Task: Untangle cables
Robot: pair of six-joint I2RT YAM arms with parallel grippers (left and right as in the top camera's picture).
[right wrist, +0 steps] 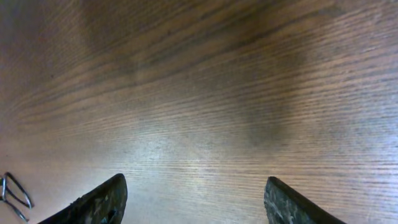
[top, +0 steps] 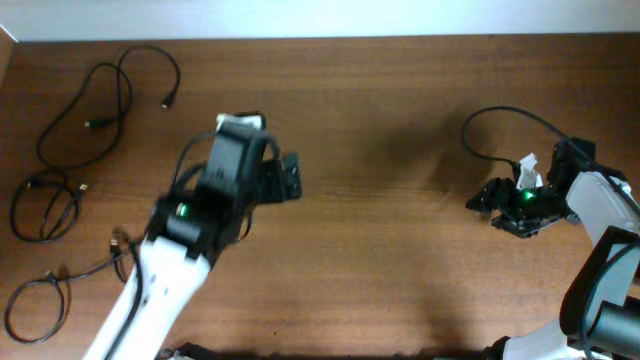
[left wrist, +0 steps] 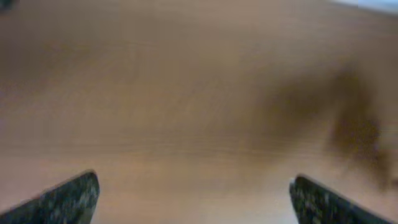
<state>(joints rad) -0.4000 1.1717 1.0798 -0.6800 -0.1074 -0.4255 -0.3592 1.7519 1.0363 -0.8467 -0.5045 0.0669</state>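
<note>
Hovering over the table (top: 400,290) left of its middle, the left gripper (top: 292,178) is blurred in the overhead view, and its wrist camera tells the story: two dark fingertips (left wrist: 68,199) spread wide at the bottom corners, nothing but bare wood between them, jaws fully apart and empty. Over at the right edge, the right gripper (top: 480,198) points in toward the centre, low over the wood. Its own camera shows the fingers (right wrist: 93,202) parted too, not as wide, with only wood grain in the gap, so nothing is held there either. Now the cables, all lying along the left edge, well clear of both grippers. A long loose cable (top: 125,90) sprawls in the far left corner, one small plug trailing out toward the middle. Below it, a tighter coil (top: 72,200) sits hard against the left edge, strands crossing each other. Down at the near left corner, a third loop (top: 90,268) lies flat, its tail running in under the left arm's white link. A thin black wire (top: 500,115) arcs over the wood just behind the right gripper. Whether the three bundles touch one another I cannot tell.
</note>
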